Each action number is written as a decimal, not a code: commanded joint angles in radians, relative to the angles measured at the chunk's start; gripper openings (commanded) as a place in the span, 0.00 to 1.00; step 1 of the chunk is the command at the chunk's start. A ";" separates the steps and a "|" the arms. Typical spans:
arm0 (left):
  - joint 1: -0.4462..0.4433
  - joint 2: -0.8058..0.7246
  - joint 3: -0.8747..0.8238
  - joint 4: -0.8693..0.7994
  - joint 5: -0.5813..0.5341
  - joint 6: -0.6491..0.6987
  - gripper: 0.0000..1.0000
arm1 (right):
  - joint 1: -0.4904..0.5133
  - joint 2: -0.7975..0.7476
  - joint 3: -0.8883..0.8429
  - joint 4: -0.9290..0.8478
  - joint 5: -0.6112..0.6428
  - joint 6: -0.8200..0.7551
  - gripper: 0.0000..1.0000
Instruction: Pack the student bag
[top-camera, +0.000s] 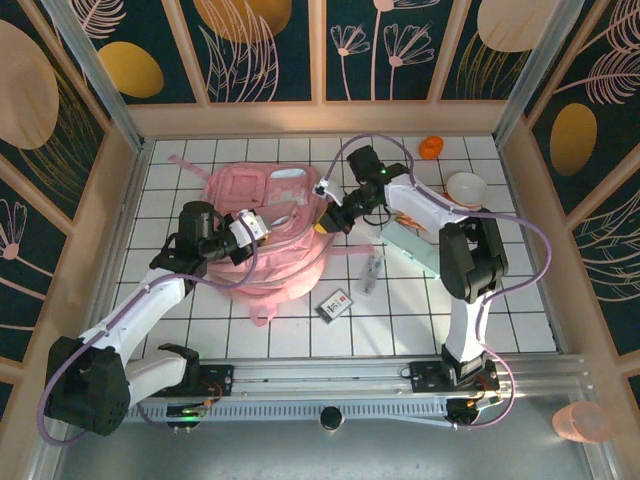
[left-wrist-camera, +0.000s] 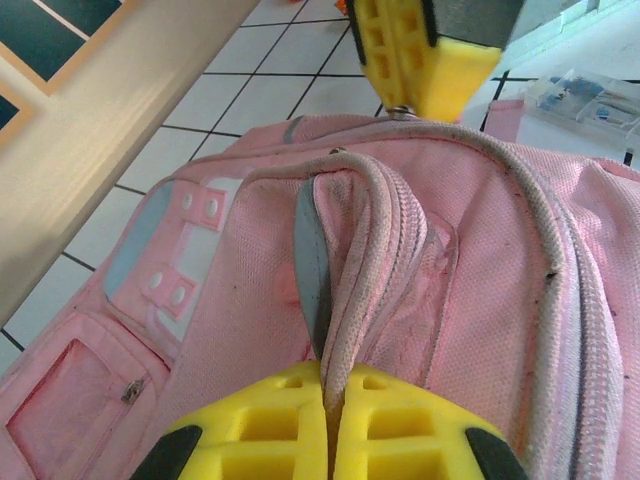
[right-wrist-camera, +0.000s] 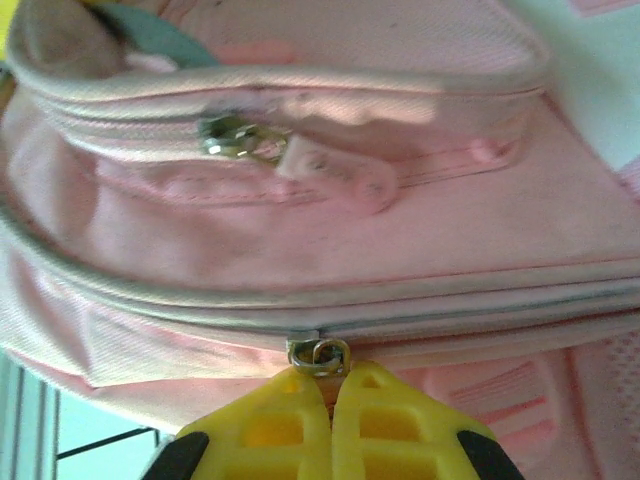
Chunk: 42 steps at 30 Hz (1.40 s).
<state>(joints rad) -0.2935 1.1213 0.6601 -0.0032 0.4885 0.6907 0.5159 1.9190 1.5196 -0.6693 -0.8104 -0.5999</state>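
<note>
1. Student bag: lies left of centre on the tiled table. Its pocket face with the white patch is turned up and toward the far wall. A strap loop points toward the arm bases, so the long axis seems to run far to near.
2. Left gripper: fingers pinched together on a raised piped fold of the bag.
3. Right gripper: fingers pressed together at a metal zip pull; whether it is actually clamped cannot be told. A second pull sits higher on the bag.
4. Count: one bag and two grippers. Also one white bowl, two orange objects, one teal folder, one clear packet and one dark card.
5. Room: bare tiles lie along the near rail and at near right. The bag is apart from the left wall.
</note>
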 joint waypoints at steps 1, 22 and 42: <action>0.004 0.005 0.031 0.060 -0.014 -0.019 0.00 | 0.021 -0.040 -0.039 0.010 -0.082 0.093 0.00; -0.001 -0.021 0.037 0.073 0.001 -0.041 0.00 | -0.009 -0.089 -0.212 0.244 -0.261 0.274 0.09; -0.176 0.051 0.100 0.174 -0.547 -0.450 0.00 | 0.141 -0.313 -0.297 0.462 0.031 0.611 0.00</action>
<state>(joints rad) -0.4591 1.1679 0.7010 0.1024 0.1158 0.3534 0.6315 1.6756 1.2461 -0.2733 -0.7662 -0.0692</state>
